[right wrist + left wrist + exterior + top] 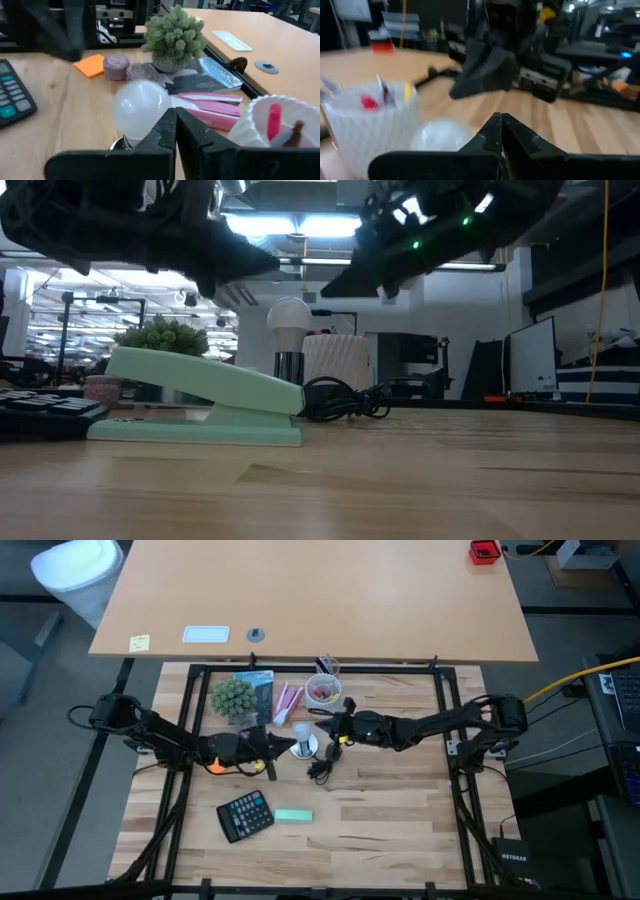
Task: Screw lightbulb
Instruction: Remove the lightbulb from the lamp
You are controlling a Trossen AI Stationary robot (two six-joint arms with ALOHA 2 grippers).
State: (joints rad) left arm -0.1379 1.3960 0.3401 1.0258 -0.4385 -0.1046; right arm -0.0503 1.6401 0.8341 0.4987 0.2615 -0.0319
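The lightbulb point(141, 114) stands upright in its socket near the middle of the tabletop point(400, 810), just in front of a white ribbed cup point(335, 360) of pens. The 2 arms meet over it from either side. The left pincer point(283, 743) hangs just beside the bulb with its fingers pressed together, pinching nothing. The right pincer point(330, 726) sits on the bulb's other side, also pressed together and empty. A black cord point(345, 400) coils by the socket. Nearer the front lie a mint stapler point(200, 400) and a calculator point(245, 815), and a small green plant point(175, 35) stands farther back.
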